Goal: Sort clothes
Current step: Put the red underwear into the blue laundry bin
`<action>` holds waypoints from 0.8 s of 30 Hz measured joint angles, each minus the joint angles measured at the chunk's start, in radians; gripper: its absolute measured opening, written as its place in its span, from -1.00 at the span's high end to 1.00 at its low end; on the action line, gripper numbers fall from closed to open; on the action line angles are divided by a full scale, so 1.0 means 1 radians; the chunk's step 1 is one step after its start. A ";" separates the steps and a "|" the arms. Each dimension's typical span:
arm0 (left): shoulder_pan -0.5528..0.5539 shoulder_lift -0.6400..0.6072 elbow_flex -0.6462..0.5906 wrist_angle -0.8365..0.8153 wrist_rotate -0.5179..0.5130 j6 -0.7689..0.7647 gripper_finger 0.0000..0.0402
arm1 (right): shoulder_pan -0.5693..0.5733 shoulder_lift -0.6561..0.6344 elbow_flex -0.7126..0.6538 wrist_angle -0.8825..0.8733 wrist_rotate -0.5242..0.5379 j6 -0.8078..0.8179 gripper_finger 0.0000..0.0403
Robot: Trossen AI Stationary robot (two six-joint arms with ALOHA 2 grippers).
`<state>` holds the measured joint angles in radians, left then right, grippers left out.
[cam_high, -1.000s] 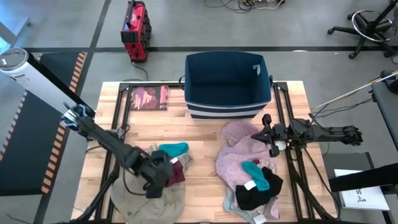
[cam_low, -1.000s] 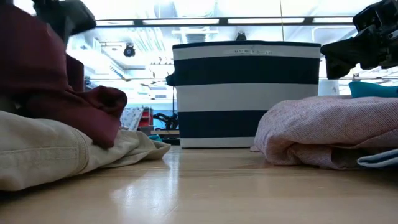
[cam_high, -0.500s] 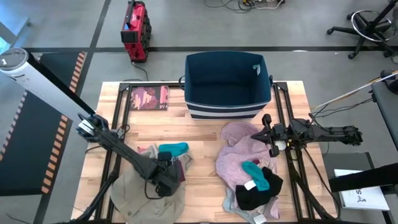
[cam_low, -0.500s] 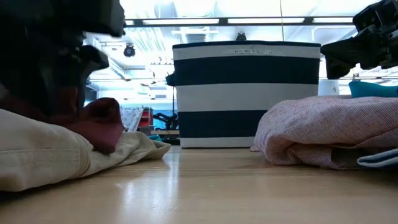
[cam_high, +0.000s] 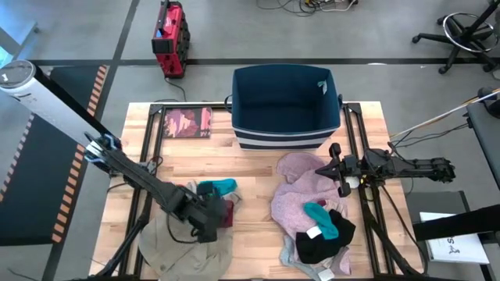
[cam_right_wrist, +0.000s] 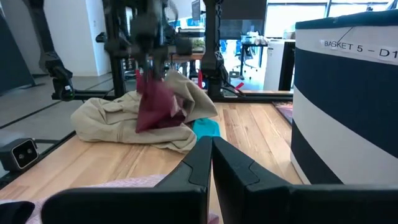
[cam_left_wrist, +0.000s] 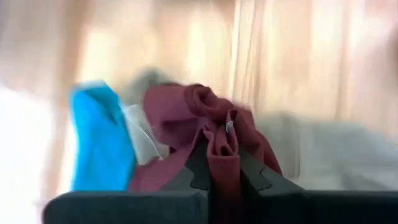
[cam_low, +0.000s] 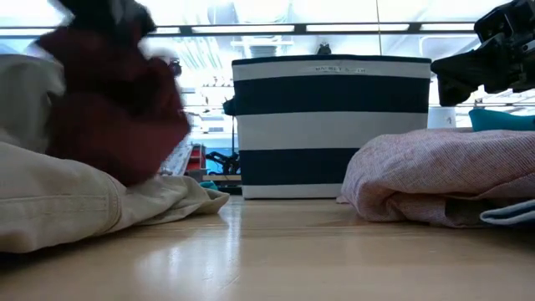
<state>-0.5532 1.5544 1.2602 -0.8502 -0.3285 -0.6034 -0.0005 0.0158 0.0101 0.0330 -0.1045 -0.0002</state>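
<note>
My left gripper point(cam_high: 208, 223) is over the near left pile, shut on a maroon garment point(cam_left_wrist: 186, 118). Under it a large beige garment point(cam_high: 181, 243) lies spread on the table, and a small teal piece point(cam_high: 217, 187) lies just beyond it. My right gripper point(cam_high: 337, 173) hangs shut and holding nothing over the mauve-pink garment point(cam_high: 301, 191). On that garment's near end rest a teal piece point(cam_high: 323, 220) and a black piece point(cam_high: 322, 240), with a grey piece point(cam_high: 291, 254) under them. My left gripper pinches a bunched fold of the maroon garment point(cam_left_wrist: 222, 144) between its two fingers point(cam_left_wrist: 198, 169), which come from above and point down. The cloth hangs in a loose bundle point(cam_right_wrist: 155, 102) below the fingers. Its lower end is still at the beige garment point(cam_right_wrist: 118, 118).
A navy and white striped basket point(cam_high: 285, 134) stands open at the table's far middle. A flat dark-red booklet point(cam_high: 187, 122) lies at the far left. Bare wood shows between the two piles point(cam_high: 254, 211).
My left gripper has come down onto the maroon garment, taken hold of it and started upward. The garment, which lay slumped on the beige one, is now drawn up into a bundle under the fingers.
</note>
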 joint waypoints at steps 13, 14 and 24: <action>0.227 -0.272 0.066 0.283 -0.275 0.501 0.98 | 0.000 0.000 0.000 0.002 0.000 0.000 1.00; 0.261 -0.284 0.066 0.320 -0.246 0.555 0.98 | 0.000 0.000 0.000 0.002 0.000 0.000 1.00; 0.664 -0.233 0.183 0.474 0.146 0.866 0.99 | 0.000 0.000 0.000 0.048 0.000 -0.037 1.00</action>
<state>0.1104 1.3210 1.4428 -0.3763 -0.1822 0.2628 -0.0004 0.0158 0.0101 0.0812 -0.1043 -0.0369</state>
